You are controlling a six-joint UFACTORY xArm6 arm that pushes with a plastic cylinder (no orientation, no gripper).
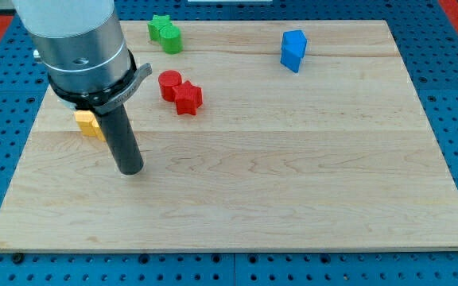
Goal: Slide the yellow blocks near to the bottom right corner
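Two yellow blocks visible, upper left

Two yellow blocks lie near the board's (293, 199) left edge, one partly hidden behind my rod. My tip (130, 169) rests just below-right of them; contact cannot be determined. Red blocks (180, 91), green blocks (165, 32) and blue block (293, 49) sit farther toward the view's top.

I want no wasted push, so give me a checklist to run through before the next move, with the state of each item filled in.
1. My tip in view, on the board: ok.
2. Yellow blocks located: ok, at the view's left, one partly hidden behind the rod.
3. More than one yellow block in view: yes; two yellow blocks show.
4. Tip behind the yellow blocks for a push toward the bottom right corner: not ok; the tip stands to their lower right.
5. Path to that corner free of blocks: ok; the red blocks, green blocks and blue block all lie nearer the view's top.
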